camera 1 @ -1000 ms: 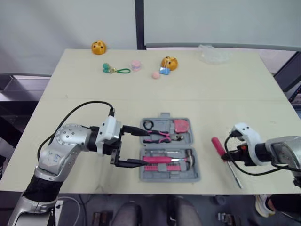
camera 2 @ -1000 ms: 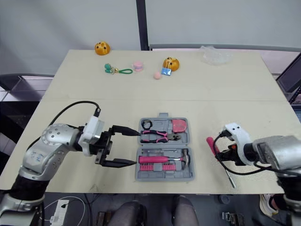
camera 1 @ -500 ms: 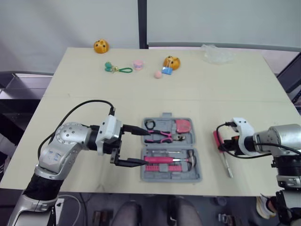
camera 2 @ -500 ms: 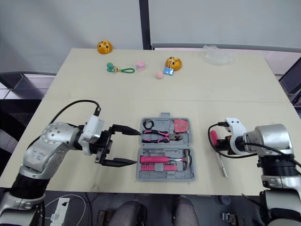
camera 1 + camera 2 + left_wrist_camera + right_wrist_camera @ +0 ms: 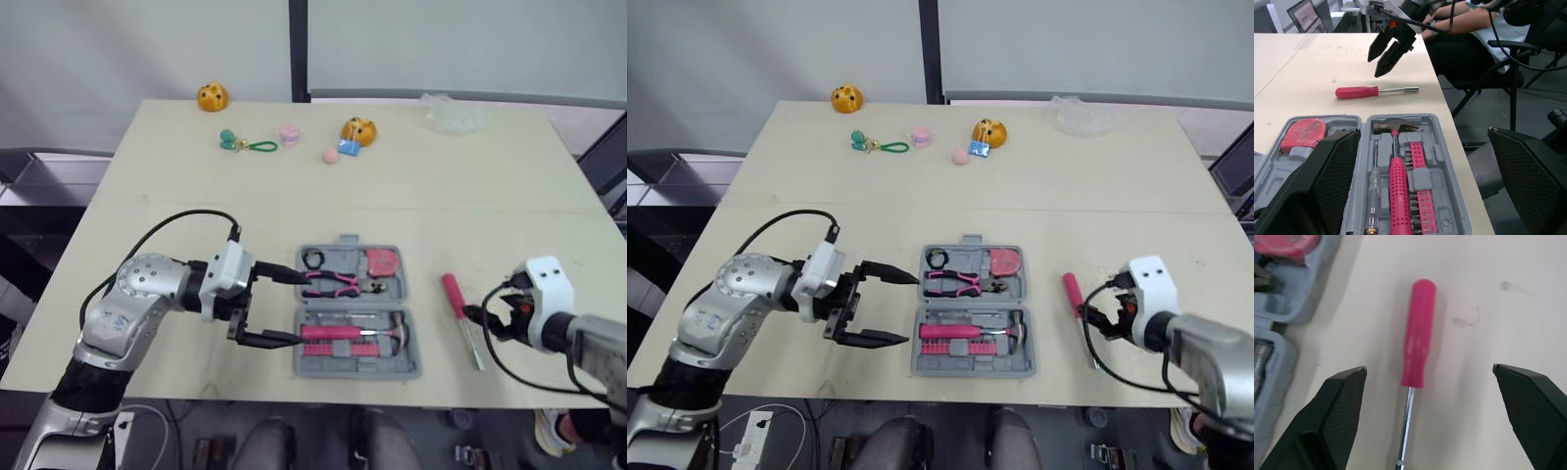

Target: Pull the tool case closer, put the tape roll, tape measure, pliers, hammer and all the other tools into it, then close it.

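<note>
Poises left gripper (image 5: 292, 308) spread at tool case (image 5: 356, 313) left edge, near desk (image 5: 490, 215) front edge; right gripper (image 5: 487, 320) spread beside loose screwdriver (image 5: 458, 304), bare desk around

The far side of the table (image 5: 490, 196) holds 1 orange toy (image 5: 208, 97) at the edge, another orange toy (image 5: 355, 129) beside a pink ball (image 5: 329, 155), a green keyring (image 5: 245, 144) and a crumpled clear bag (image 5: 453, 111)

beige table (image 5: 490, 196), plain pale wall (image 5: 118, 49) behind — split by a dark upright post (image 5: 298, 44), grey floor (image 5: 1533, 110)
</note>
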